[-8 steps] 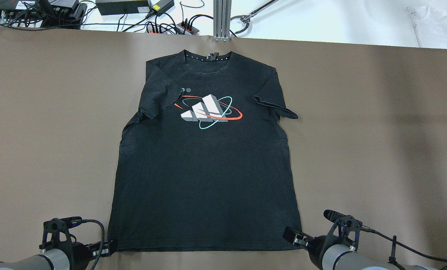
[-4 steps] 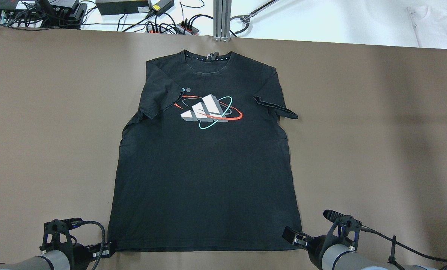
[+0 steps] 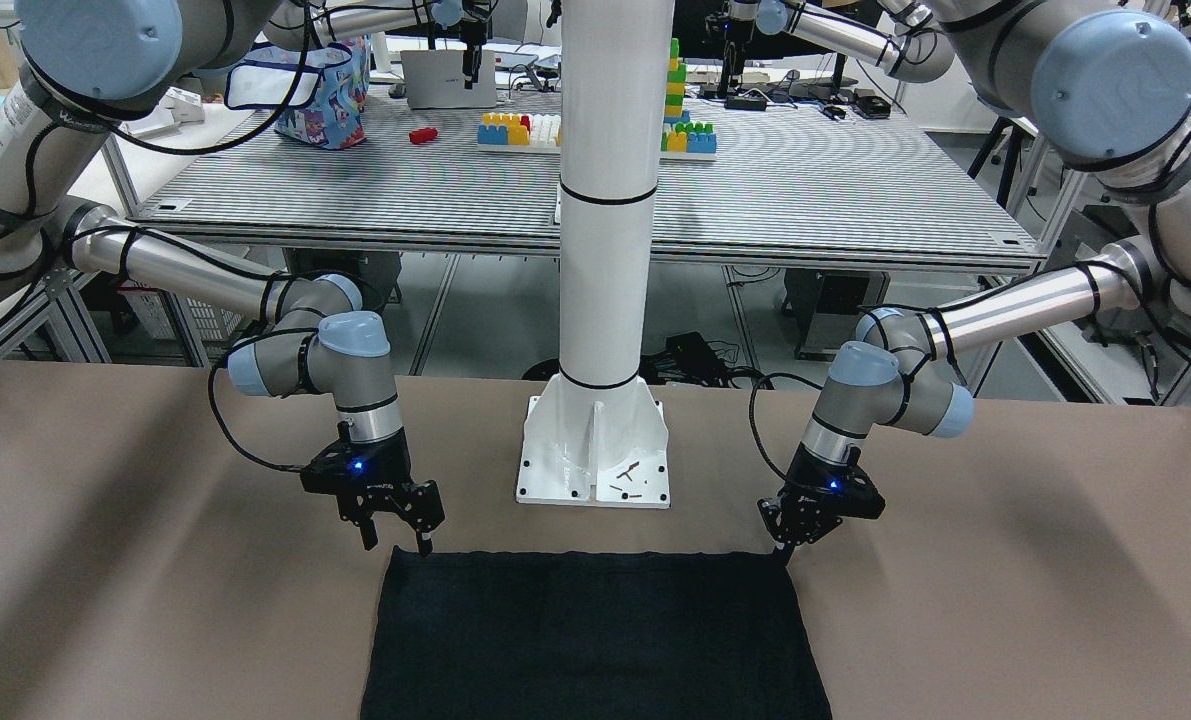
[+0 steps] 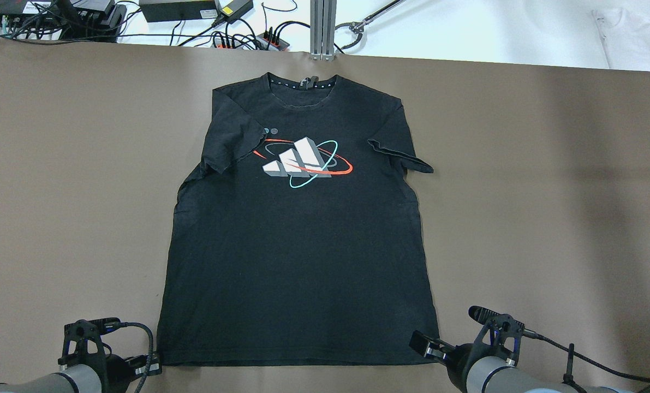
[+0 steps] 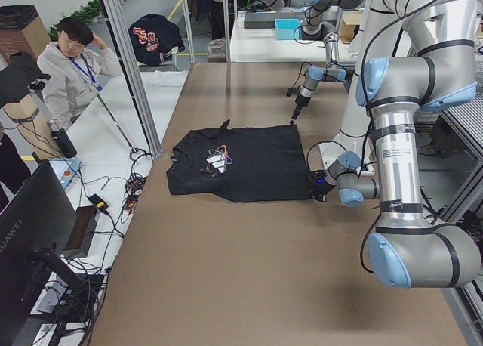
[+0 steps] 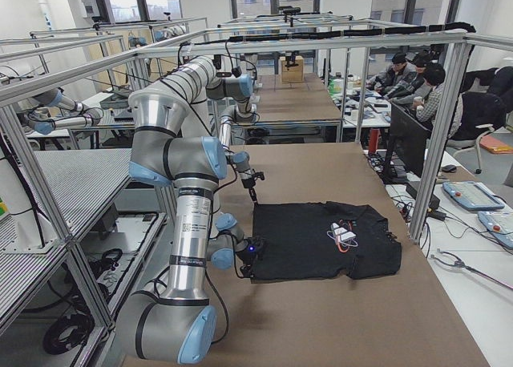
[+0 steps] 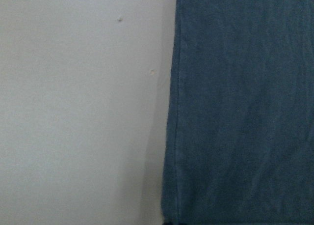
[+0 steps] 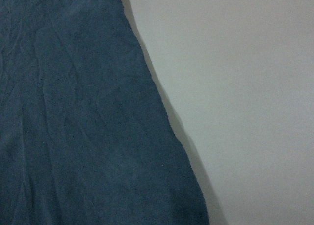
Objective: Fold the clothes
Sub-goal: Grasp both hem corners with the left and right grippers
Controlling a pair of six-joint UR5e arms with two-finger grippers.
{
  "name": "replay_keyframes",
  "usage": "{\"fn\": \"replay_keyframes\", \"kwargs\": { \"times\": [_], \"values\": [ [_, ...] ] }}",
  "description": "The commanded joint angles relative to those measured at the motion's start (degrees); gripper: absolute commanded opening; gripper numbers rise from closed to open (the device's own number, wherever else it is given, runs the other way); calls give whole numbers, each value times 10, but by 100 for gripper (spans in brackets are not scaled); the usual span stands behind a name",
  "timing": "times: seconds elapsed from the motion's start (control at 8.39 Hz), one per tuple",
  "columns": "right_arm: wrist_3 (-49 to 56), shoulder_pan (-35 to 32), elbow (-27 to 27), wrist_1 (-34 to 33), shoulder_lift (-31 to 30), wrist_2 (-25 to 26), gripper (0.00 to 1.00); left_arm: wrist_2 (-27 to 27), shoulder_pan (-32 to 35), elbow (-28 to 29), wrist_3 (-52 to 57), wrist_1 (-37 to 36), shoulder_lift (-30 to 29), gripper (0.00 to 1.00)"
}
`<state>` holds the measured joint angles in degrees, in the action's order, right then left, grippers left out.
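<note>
My right gripper [image 3: 397, 532] stands wide, fingers well spread and pointing down at the hem corner of the black T-shirt [image 4: 297, 245] on my right side. One finger is just at the fabric's edge; the other is off it, over the table [image 4: 57, 191]. My left gripper [image 3: 791, 535] is down at the T-shirt's other hem corner. From across the table its fingers look close together, but I cannot tell whether they pinch the cloth. Both wrist cameras show only the T-shirt's edge lying flat against bare table.

The T-shirt lies spread out, front up, with the hem nearest me and the collar [image 4: 303, 84] farthest. Its printed logo [image 4: 303, 162] sits on the chest. The left sleeve [image 4: 229, 136] is folded inward over the chest, just reaching the logo. The right sleeve [image 4: 398, 150] is creased, and its tip pokes out past the T-shirt's side. On my side of the hem stands the white pillar [image 3: 605, 200].
</note>
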<state>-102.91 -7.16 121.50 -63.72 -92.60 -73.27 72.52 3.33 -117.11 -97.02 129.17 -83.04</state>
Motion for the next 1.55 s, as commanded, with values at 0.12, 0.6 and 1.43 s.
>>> {"fn": "replay_keyframes", "kwargs": {
  "times": [0.12, 0.6, 1.43],
  "values": [
    [-4, 34, -29, -8, 6, 42, 89, 0, 0, -1, 1, 0, -1, 0],
    [-2, 35, -30, -8, 1, 46, 43, 0, 0, -2, 1, 0, -5, 0],
    [8, 31, -5, -9, 3, 45, 0, 7, 6, -43, 11, -5, 1, 0]
  ]
}}
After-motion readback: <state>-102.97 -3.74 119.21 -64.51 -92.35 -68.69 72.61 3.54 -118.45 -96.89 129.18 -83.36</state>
